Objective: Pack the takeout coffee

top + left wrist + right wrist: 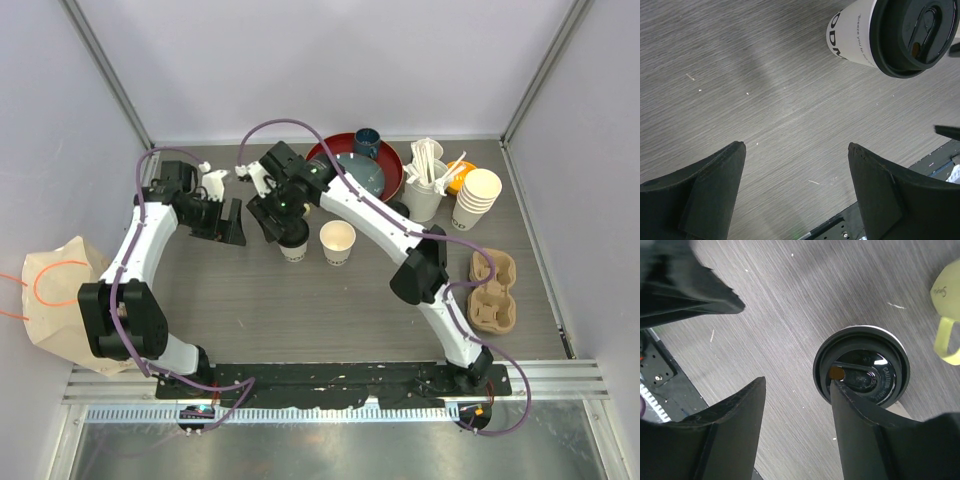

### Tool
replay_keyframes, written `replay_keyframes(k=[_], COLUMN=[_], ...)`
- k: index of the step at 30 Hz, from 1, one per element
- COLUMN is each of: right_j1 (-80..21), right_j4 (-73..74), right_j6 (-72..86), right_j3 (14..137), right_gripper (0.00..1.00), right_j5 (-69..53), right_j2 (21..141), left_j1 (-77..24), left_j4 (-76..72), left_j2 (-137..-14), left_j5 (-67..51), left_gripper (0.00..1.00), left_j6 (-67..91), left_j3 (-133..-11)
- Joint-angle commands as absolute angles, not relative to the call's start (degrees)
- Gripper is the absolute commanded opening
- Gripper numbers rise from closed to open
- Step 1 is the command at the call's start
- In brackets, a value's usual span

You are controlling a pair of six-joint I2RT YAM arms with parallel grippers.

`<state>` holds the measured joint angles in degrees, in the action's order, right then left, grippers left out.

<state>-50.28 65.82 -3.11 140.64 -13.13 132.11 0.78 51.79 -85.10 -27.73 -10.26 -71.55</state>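
1. Coffee cup [862, 371], cream paper with a black lid, stood upright near the middle of the table [250, 300], directly beneath your right gripper [796, 385]. I could find only this one lidded cup.
2. The main risk was at the lid. In the wrist view one right finger [865, 430] overlapped its near rim. If you drew away sideways rather than straight up, that finger could have hooked the rim and popped the lid or tipped the cup.
3. A pale yellow mug [946, 290] sat near the cup, so a toppled cup could have spilled against it.
4. Your left gripper [796, 146] hung close to the right one, and crowding both onto the cup could have made them collide.
5. The cardboard carrier [492, 290] lay well apart at the table's right edge. A loose grip over that long carry could have dropped the cup.
6. Right gripper: the fingers were spread, with bare table between them, pinching nothing. The cup lay outside the gap, and I could not tell whether the finger touched the lid.
7. Left gripper: it was spread wide and empty above the table.
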Motion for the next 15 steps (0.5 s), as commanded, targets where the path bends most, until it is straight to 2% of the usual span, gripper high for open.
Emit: replay_keyframes(k=[1,3,6,7,9,13,15], right_j1=[-50.54,-50.54,-49.49,-48.87,-46.85,-44.83,-44.39], right_j4=[61.35,60.82,55.66,53.98,48.9,44.74,42.64], right_j6=[-1.67,-1.06,1.3,2.36,5.17,7.03,7.21], right_j3=[139.22,137.82,131.09,128.61,122.03,116.29,114.09], right_gripper=[0.61,0.6,0.49,0.41,0.34,0.35,0.36], right_j5=[-13.63,-11.79,-7.65,-7.39,-7.82,-7.74,-7.91], right_j2=[124.81,123.49,119.89,118.66,116.02,114.61,114.43], left_j1=[0.53,-1.49,-2.37,-2.63,-3.6,-5.62,-6.59], left_j4=[52.47,52.3,51.86,50.81,48.88,42.38,40.62], left_j2=[-83.23,-83.06,-82.88,-82.71,-82.35,-83.05,-84.37], left_j5=[-29.44,-29.71,-30.67,-31.11,-31.38,-31.9,-31.82], left_gripper=[0.87,0.85,0.79,0.74,0.67,0.49,0.44], left_j6=[-9.41,-9.14,-8.0,-7.39,-4.93,-0.36,3.23], left_j3=[-74.0,-74.18,-74.53,-74.71,-74.45,-74.18,-74.35])
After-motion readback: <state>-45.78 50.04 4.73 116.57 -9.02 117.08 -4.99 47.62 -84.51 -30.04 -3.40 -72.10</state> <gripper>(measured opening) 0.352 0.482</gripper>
